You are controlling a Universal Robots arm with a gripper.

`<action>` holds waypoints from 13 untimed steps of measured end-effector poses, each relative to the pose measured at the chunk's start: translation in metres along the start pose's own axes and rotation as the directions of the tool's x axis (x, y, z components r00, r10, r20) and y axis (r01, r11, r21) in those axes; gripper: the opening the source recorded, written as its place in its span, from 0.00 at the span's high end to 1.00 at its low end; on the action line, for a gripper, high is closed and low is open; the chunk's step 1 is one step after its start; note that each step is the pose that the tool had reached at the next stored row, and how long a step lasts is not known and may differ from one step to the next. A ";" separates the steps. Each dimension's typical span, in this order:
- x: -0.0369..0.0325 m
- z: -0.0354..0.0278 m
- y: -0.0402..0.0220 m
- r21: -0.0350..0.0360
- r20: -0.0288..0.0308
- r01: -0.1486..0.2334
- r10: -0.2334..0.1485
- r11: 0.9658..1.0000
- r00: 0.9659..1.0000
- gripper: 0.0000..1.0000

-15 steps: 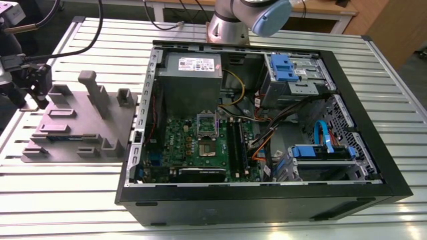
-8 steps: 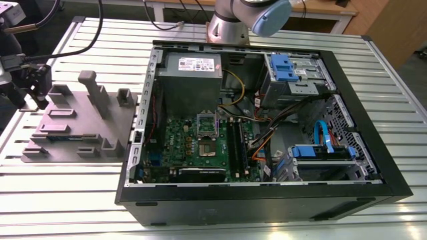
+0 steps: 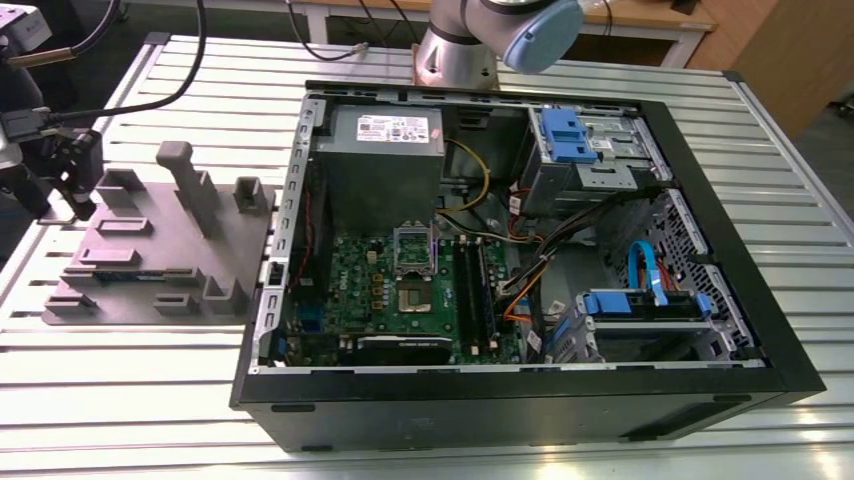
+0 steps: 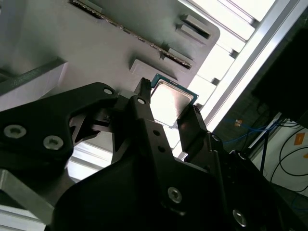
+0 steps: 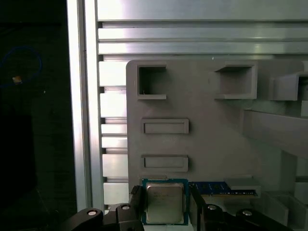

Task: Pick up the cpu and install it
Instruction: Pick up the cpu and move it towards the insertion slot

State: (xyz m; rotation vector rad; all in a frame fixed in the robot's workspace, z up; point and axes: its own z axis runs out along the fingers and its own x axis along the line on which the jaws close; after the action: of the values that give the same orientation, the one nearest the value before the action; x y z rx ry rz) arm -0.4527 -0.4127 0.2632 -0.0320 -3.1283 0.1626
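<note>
Your pincer is closed down to the width of the cpu, with one black finger against each of two opposite edges; it has the cpu clamped, and both wrist views show this.

The cpu is a small, flat square; its top is a silver-grey metal lid with rounded corners, set on a thin green board that shows as a narrow border all round; in the second wrist view the lid glares almost white under the light. There is faint print on the lid, too faint to read.

The cpu sits over the grey plastic holder, close to the holder's edge by the table's metal slats; a blue-green memory stick lies on the holder just beside it, with one finger between the two; you cannot tell whether the cpu rests on the holder or is lifted clear of it.

In the exterior view the holder stands on the ribbed table at the exterior view's left; the open computer case fills the middle and the exterior view's right; the dark square socket lies on the green board in the middle of the case, well apart from the holder; a white label sits on the grey box in the case's upper part, its print too small to read.
</note>
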 end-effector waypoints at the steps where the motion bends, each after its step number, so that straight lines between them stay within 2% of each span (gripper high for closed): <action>1: 0.0000 0.0000 0.0000 0.001 0.000 0.000 0.000 1.000 1.000 0.53; 4: 0.0000 0.0000 0.0000 0.003 0.000 0.000 0.000 1.000 1.000 0.53; 6: 0.0000 -0.0008 -0.0001 0.008 0.000 0.000 0.000 1.000 1.000 0.53; 13: 0.0000 -0.0008 -0.0001 0.011 0.000 0.000 0.000 1.000 1.000 0.53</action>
State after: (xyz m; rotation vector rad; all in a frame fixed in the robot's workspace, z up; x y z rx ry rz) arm -0.4526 -0.4127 0.2641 -0.0321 -3.1275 0.1803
